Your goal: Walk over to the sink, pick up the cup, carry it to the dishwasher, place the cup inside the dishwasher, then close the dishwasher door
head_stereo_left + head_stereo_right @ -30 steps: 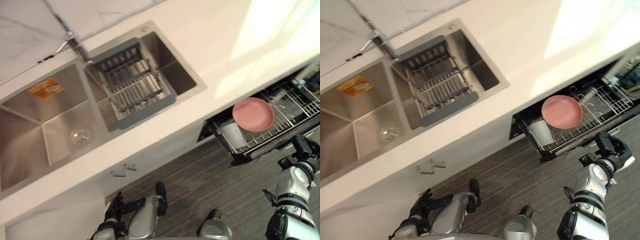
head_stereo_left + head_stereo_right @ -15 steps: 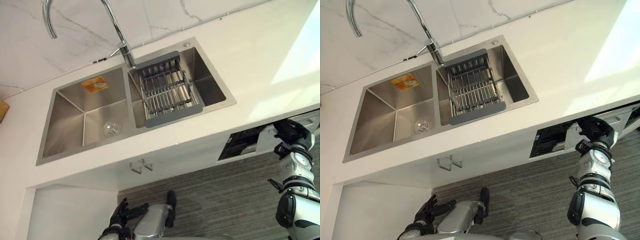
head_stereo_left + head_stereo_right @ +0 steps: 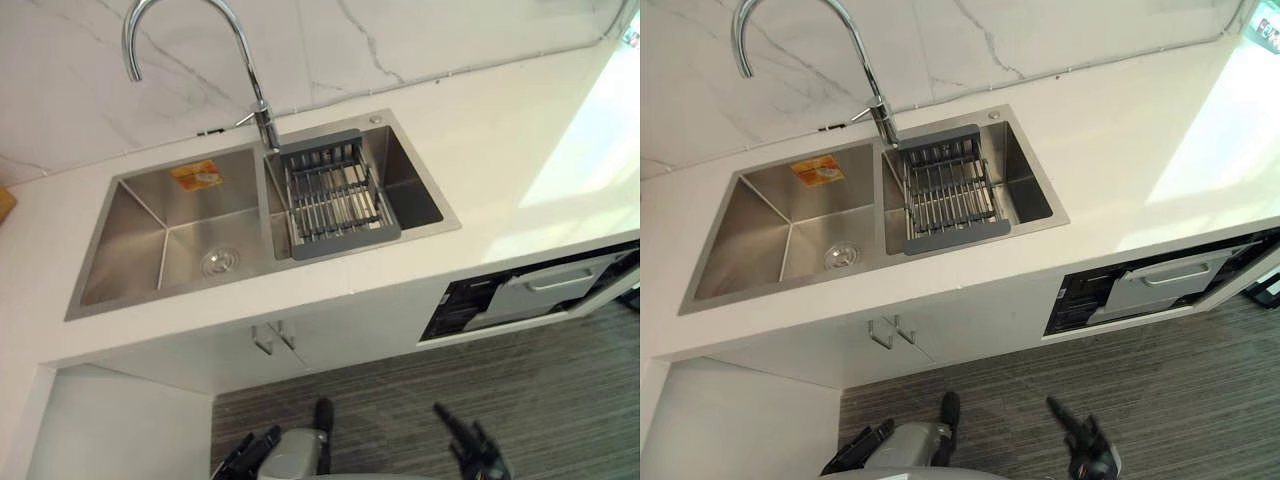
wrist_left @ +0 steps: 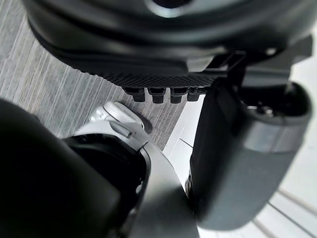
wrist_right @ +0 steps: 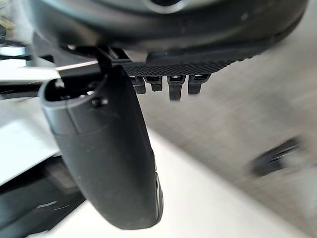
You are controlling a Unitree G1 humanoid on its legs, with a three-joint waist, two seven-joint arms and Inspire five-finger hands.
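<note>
dishwasher door point(image 3: 520, 300) at 3 o'clock looks stiff, probably light, so i'd shove flat beside its handle point(image 3: 555, 281); left hand point(image 3: 248, 455) and right hand point(image 3: 472, 445) hang at 6, fingers straight, empty

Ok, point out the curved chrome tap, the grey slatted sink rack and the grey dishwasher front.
Curved chrome tap point(image 3: 266, 126): left eye view, its base.
Grey slatted sink rack point(image 3: 335, 195): left eye view, middle bars.
Grey dishwasher front point(image 3: 535, 297): left eye view, panel below handle.
</note>
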